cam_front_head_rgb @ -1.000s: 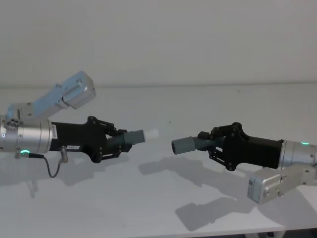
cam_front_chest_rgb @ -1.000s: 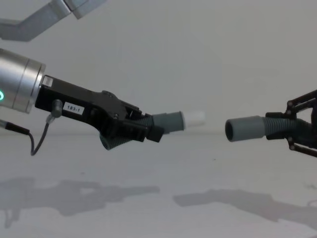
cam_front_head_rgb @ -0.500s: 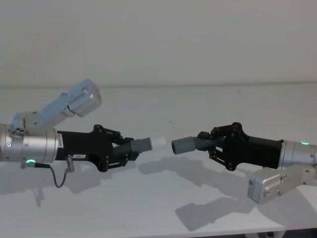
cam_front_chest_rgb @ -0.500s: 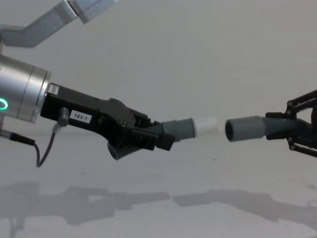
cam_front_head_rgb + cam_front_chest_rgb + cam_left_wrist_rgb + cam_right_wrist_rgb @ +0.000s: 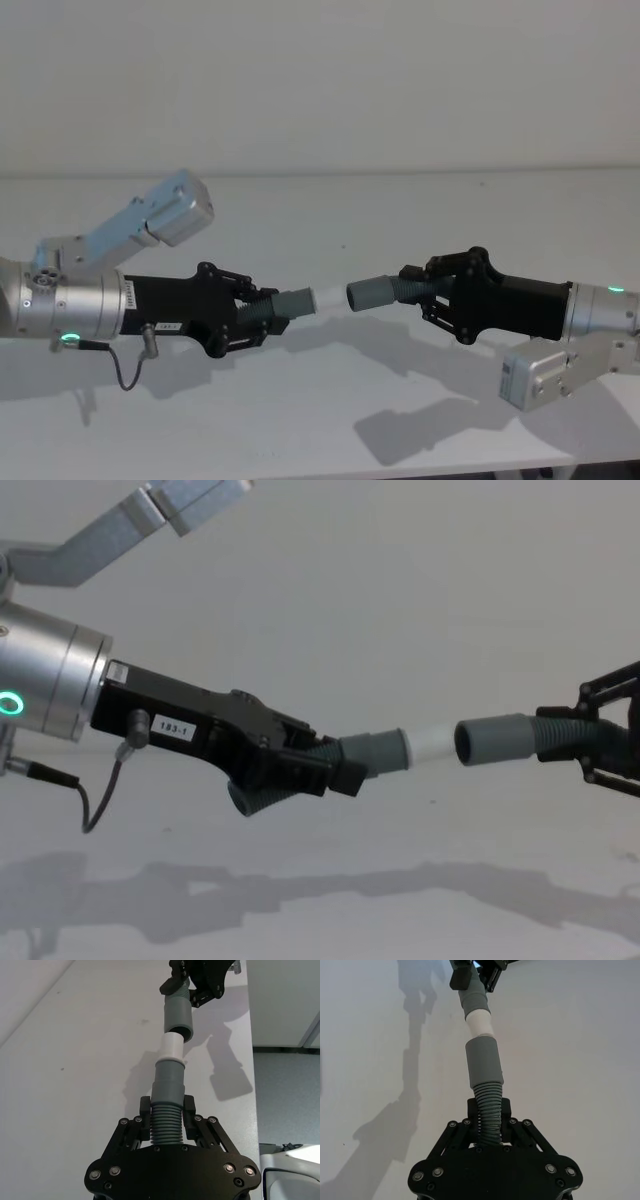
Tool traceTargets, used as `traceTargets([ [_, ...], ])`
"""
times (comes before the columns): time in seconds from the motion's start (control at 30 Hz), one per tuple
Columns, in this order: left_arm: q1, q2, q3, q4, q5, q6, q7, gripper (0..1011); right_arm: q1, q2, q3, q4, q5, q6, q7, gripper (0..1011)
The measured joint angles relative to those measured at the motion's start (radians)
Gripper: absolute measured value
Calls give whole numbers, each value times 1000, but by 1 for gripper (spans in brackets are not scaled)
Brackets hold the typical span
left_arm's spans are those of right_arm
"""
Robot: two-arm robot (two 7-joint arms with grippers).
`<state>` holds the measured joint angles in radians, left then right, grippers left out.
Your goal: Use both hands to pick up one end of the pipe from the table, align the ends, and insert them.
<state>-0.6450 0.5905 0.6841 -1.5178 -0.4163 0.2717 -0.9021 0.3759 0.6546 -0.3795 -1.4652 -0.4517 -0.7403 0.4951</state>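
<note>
Reaching in from opposite sides above the table (image 5: 330,400), the left gripper (image 5: 262,312) clamps one pipe piece (image 5: 290,772) by its ribbed body, and the right gripper (image 5: 425,290) clamps the other pipe piece (image 5: 405,287). Bare white surface lies open all around. A second ago a wide gap separated them; now the white tip (image 5: 433,744) sits at the grey collar's mouth (image 5: 468,742).

left end effector (image 5: 262,312) clamped, raised | right end effector (image 5: 425,291) clamped, raised
</note>
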Motion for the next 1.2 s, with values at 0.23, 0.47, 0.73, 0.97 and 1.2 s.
traceTargets([
  [0.23, -1, -3, 8, 2, -6, 2, 5, 341, 0, 0, 0, 0, 0, 0, 0, 210],
  [0.47, -8, -11, 18, 13, -9, 2, 7, 342, 0, 0, 0, 0, 0, 0, 0, 210],
  [0.73, -17, -18, 30, 25, -12, 0, 7, 341, 0, 0, 0, 0, 0, 1, 0, 210],
  [0.97, -26, -26, 39, 35, -15, -1, 7, 341, 0, 0, 0, 0, 0, 1, 0, 210],
  [1.2, -30, -33, 47, 41, -20, -1, 13, 341, 0, 0, 0, 0, 0, 1, 0, 210],
])
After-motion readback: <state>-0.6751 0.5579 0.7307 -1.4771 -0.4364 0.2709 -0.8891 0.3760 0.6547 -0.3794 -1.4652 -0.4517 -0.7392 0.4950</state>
